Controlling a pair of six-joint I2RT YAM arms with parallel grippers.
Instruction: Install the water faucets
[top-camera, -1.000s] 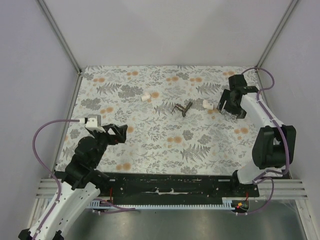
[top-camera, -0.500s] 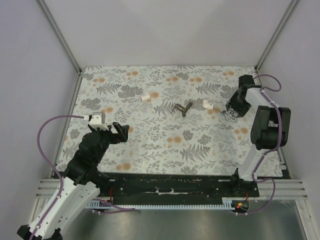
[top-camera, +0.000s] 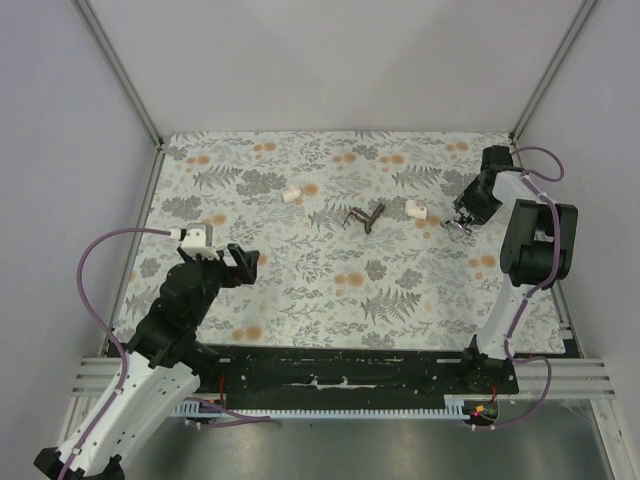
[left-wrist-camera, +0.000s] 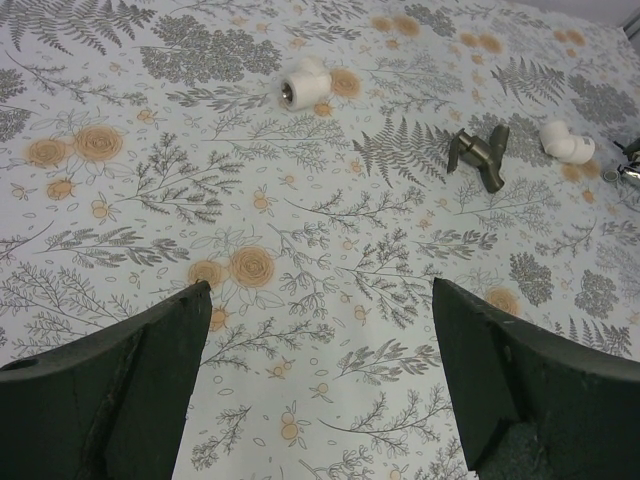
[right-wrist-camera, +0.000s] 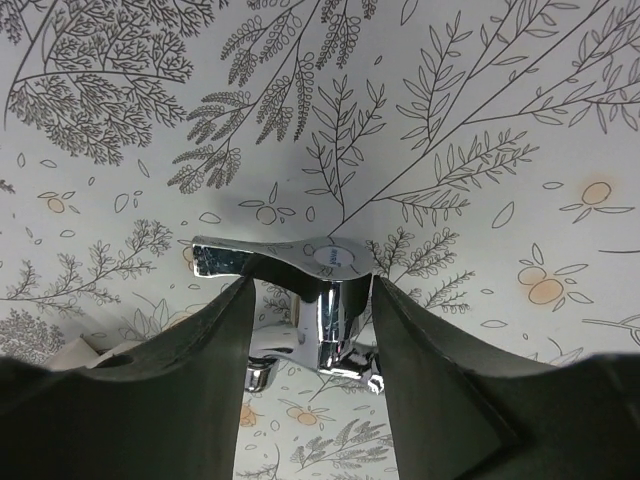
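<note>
Our right gripper brackets the small shiny chrome faucet at its stout body. Clamped yet? We can't tell. It's slick, rigid metal, so we'd squeeze it squarely. Meanwhile our left gripper gapes wide.

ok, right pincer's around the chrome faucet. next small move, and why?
Probably squeeze the right pincer shut on the chrome faucet before lifting: its fingers flank the faucet body, but tablecloth seems to show beside one finger, so the grip looks unconfirmed.
</note>
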